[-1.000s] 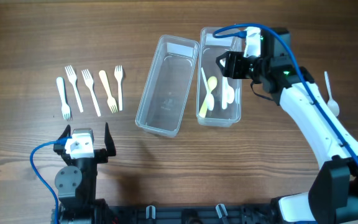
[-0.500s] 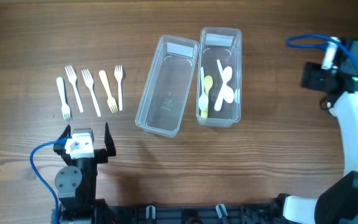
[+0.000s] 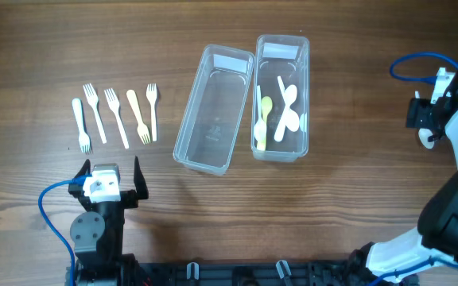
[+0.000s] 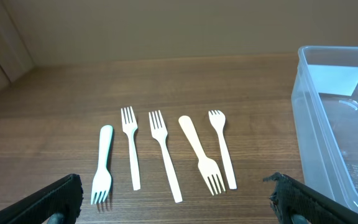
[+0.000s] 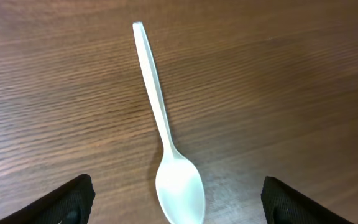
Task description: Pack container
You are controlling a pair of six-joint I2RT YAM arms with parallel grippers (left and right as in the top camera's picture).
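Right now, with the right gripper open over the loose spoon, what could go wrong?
1. The white spoon lies flat on the table, so the right gripper may skid off its thin handle.
2. The spoon container already holds crossed spoons; another may catch on them and overhang the rim.

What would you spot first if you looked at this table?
Probably the neat row of five forks on the left, lying side by side. In the middle, an empty clear container sits beside a second container holding spoons. One white spoon lies alone at the far right.
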